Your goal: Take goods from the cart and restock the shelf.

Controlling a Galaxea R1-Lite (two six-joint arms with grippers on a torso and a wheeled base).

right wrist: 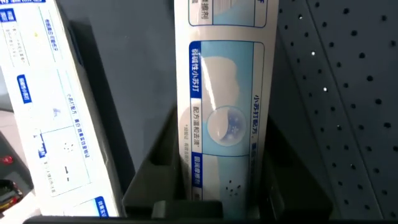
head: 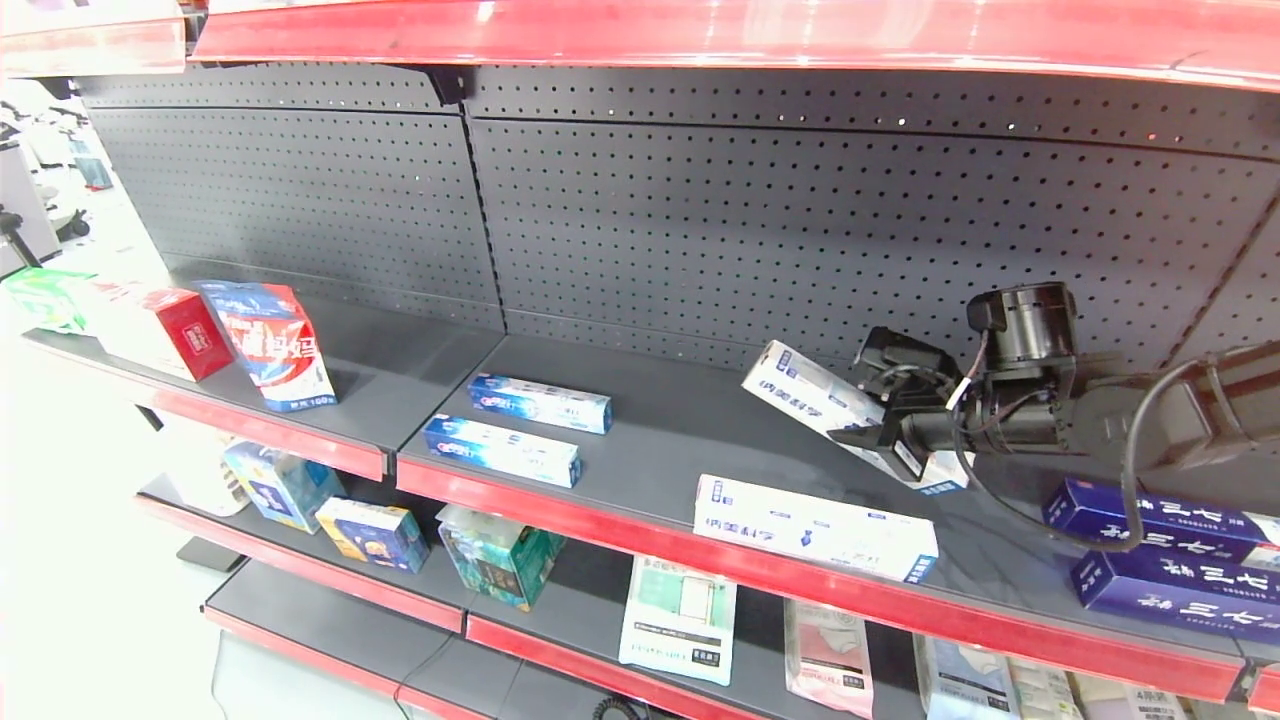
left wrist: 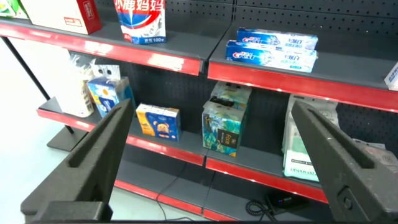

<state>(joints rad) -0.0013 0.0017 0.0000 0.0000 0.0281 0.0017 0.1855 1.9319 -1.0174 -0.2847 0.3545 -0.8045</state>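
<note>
Head view, shelf (head: 680, 420): black deck with a red front edge and a perforated back panel, with more tiers below.
Right tool (head: 885, 405): over the right half of that deck, near the back panel, clenched on the white toothpaste box (head: 800, 385).
Right wrist view, grip: the right tool (right wrist: 217, 193) has one finger on each long side of the white toothpaste box (right wrist: 224, 112).
Held box, pose: tilted, with its far end up toward the back panel and its near end low over the deck. Whether it touches the deck cannot be told.
Second white box (head: 815, 527): lies flat along the front edge, in front of the held one and apart from it.
Dark blue boxes (head: 1160, 515): two, flat, at the right end.
Light blue boxes (head: 540, 403): two, flat, left of centre, one behind the other.
Left tool (left wrist: 211, 107): jaws spread wide and holding nothing, facing the lower tiers.
</note>
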